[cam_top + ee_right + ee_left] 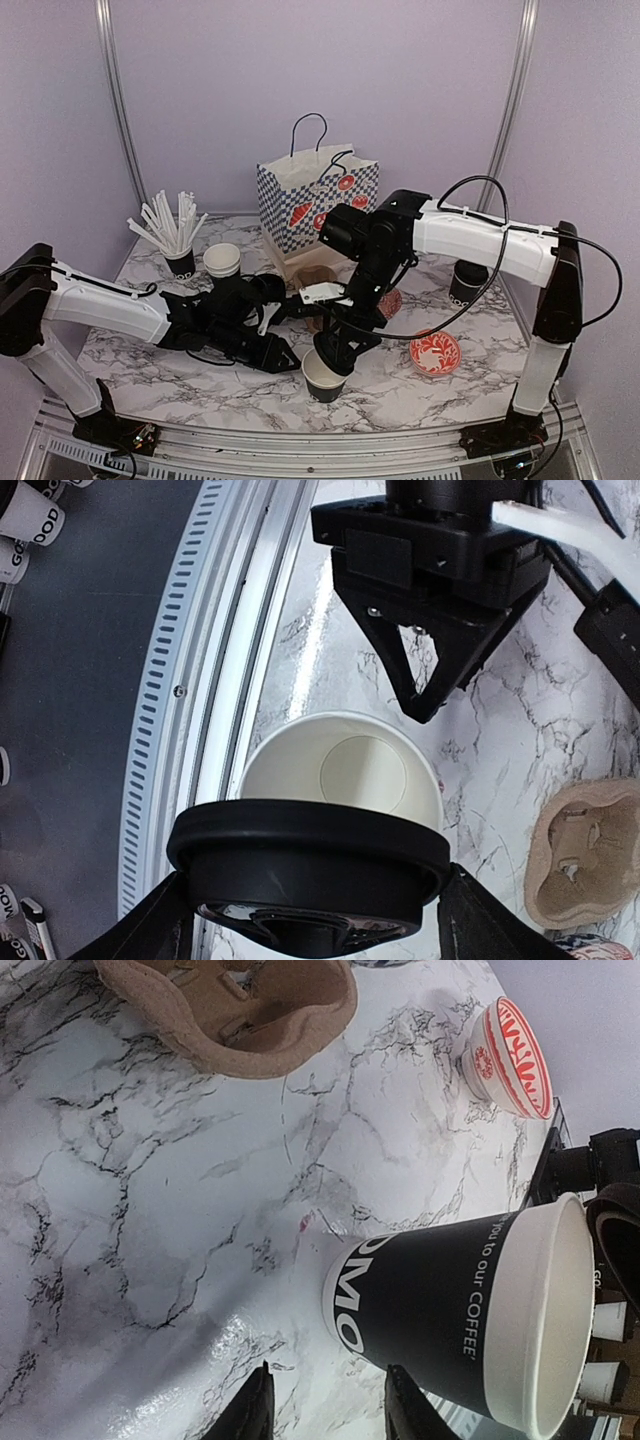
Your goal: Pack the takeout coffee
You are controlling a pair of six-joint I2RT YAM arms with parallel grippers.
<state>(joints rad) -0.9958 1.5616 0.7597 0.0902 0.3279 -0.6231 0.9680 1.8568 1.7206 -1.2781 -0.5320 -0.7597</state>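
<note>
Item: round black plastic lid (310,865), nearest the right wrist camera, clamped edge to edge between the two fingers of the right end effector (315,915). It hangs over the right part of the mouth of the open cup. Whether it touches the rim cannot be told, but it is not seated. Item: takeout coffee cup (345,775), black paper with a white inside and white lettering. It stands upright and uncovered on the counter (180,370), close to the near edge and directly under the right end effector in the overhead view. Item: left end effector (325,1415), low over the counter just beside the cup's base. Its fingers are narrowly parted and grip nothing, and the cup wall lies beyond the tips, apart from them. Item: brown moulded pulp cup carrier (250,1010), farther back on the counter, with no cup visible in it. Item: blue-and-white checked paper bag (315,200), upright behind the carrier. Item: red-and-white patterned bowl (435,352), to the right of the cup and apart from it. Item: black cup of white wrapped straws (175,235), at the far left. Step in hand, as judged: lidding the cup, a stage early in the packing, since the cup is neither in the carrier nor in the bag. Next move, as judged: bring the lid level and centred over the whole rim, then press down evenly until it seats. The light paper cup could tip or slide under an off-centre push, so the left end effector may need to steady its wall.
</note>
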